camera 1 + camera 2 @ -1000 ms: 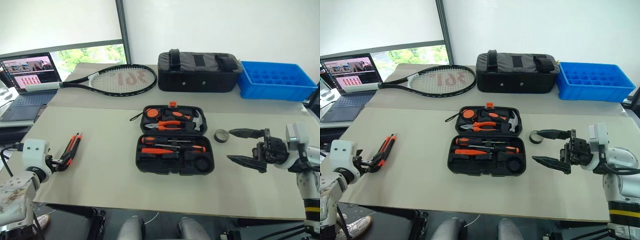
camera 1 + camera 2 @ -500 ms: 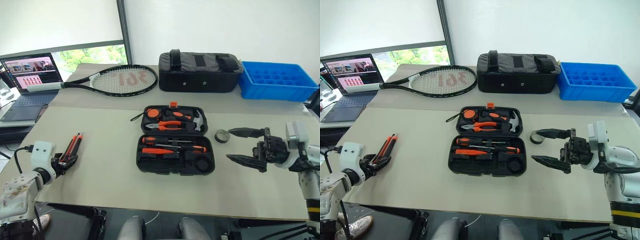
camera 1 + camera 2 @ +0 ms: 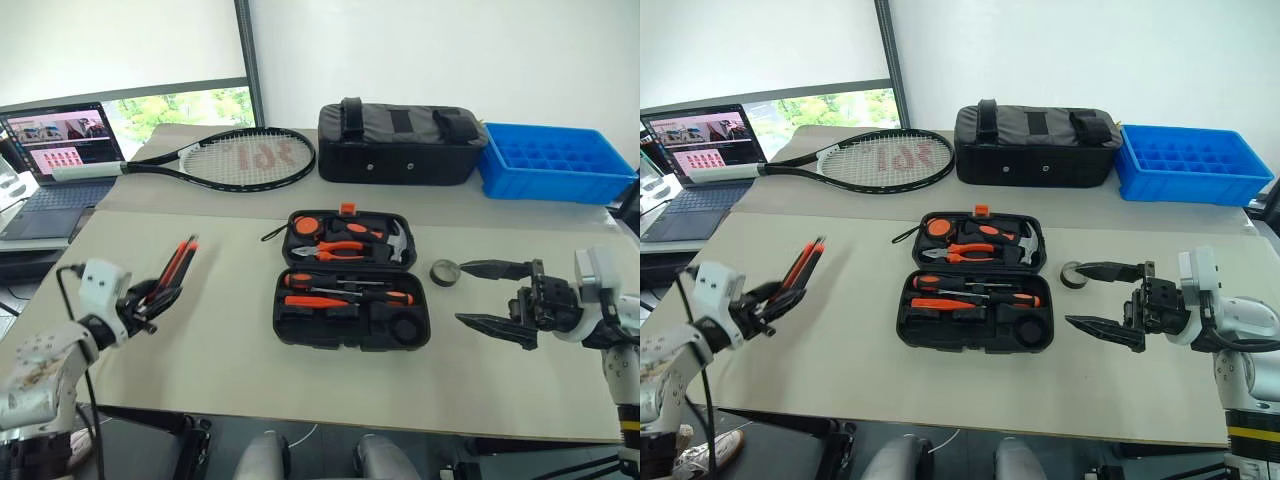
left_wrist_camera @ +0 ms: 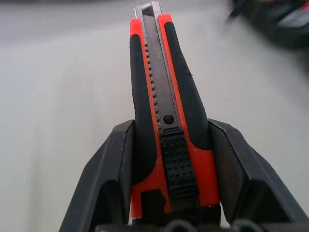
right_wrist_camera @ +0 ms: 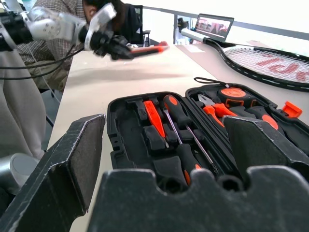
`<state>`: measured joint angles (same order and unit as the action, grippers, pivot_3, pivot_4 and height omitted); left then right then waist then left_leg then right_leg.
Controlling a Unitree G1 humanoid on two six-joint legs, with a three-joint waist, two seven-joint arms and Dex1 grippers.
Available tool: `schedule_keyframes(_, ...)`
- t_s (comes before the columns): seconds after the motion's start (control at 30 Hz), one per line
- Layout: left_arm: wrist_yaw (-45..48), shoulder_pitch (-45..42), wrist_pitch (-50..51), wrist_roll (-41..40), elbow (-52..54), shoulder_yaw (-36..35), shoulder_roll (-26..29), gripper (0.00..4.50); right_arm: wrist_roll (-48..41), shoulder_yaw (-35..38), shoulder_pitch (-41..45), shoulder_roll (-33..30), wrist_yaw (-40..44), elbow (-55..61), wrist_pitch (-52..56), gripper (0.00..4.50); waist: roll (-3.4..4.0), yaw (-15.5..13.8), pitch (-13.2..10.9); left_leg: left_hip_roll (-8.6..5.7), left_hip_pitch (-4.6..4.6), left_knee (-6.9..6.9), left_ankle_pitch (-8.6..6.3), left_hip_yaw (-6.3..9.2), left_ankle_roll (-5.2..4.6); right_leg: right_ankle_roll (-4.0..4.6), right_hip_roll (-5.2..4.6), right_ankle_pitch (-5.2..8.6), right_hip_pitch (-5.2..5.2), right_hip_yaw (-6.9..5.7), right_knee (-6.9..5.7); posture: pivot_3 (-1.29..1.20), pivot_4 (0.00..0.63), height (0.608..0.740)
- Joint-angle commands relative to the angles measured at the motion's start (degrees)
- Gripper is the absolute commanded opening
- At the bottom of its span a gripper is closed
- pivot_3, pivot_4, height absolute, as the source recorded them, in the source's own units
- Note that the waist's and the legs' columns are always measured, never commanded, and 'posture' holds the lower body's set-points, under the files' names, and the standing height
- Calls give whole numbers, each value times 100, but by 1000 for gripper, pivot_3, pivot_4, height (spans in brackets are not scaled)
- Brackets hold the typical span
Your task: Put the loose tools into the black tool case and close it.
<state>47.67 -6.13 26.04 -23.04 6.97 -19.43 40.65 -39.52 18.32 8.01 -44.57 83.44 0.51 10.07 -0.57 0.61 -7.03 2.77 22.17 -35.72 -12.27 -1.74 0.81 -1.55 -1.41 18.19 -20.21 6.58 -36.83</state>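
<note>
Orange-black utility knife [image 4: 166, 125] is clamped by its handle end in the left gripper [image 3: 150, 297], off the table at the left and well apart from the black tool case [image 3: 350, 280], which lies open mid-table with screwdrivers, pliers and a hammer already seated; the small dark tape roll [image 3: 444, 270] sits loose just right of the case beside the right gripper [image 3: 494, 295], whose jaws are spread wide on nothing. Left to do, as I read it: knife in, tape in, lid shut and latched. Can't tell which slot is the knife's.
</note>
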Motion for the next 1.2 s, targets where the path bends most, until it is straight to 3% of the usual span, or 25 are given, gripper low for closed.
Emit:
schedule_keyframes(0.03, 1022, -772, -393, 11, 503, 1036, 322, 1779, -15, 225, -75, -111, -5, 119, -123, 4500, 8, 0, 4, -3, 0, 0, 0, -1, 0, 0, 1, 0, 1, 0, 3, 0, 150, 707)
schedule_keyframes(0.17, 1763, -1732, -902, 574, 257, 2343, 260, 1779, 92, 269, -232, -114, 47, 82, -283, 4500, 20, 20, 6, -10, 1, 0, 0, -5, -1, -1, 8, 0, 3, 6, 9, 0, 150, 707)
schedule_keyframes(0.33, 2307, -2543, -995, 942, 124, 3597, -241, 1779, 75, 433, -527, -82, -19, 213, -397, 4500, 16, 54, 0, -5, 2, -1, 0, -7, -2, -1, 21, 1, 1, 18, 7, 0, 150, 707)
schedule_keyframes(0.47, 2435, -2776, -1058, 1371, -42, 4164, -404, 1779, 42, 647, -885, -53, -87, 392, -475, 4500, 13, 52, -6, -8, 7, -6, -1, -6, -4, -3, 22, 2, 2, 23, 9, 0, 150, 707)
schedule_keyframes(0.73, 2419, -2944, -866, 1994, -314, 4567, -404, 1779, -27, 830, -1259, -24, -313, 705, -481, 4500, 12, 60, -12, -8, 6, -14, -1, -5, -6, -4, 24, 2, 5, 29, 4, 0, 150, 707)
schedule_keyframes(0.97, 2561, -2853, -787, 2204, -330, 4597, -247, 1779, -46, 789, -1226, -39, -408, 769, -449, 4500, 12, 52, -12, -8, 7, -14, -1, -4, -6, -6, 24, 3, 4, 28, 5, 0, 150, 707)
schedule_keyframes(1.2, 2595, -2885, -797, 2220, -400, 4708, -424, 1779, 0, 712, -1111, -28, -339, 623, -523, 4500, 13, 49, -11, -8, 6, -15, -1, -4, -6, -6, 24, 3, 6, 28, 4, 0, 150, 707)
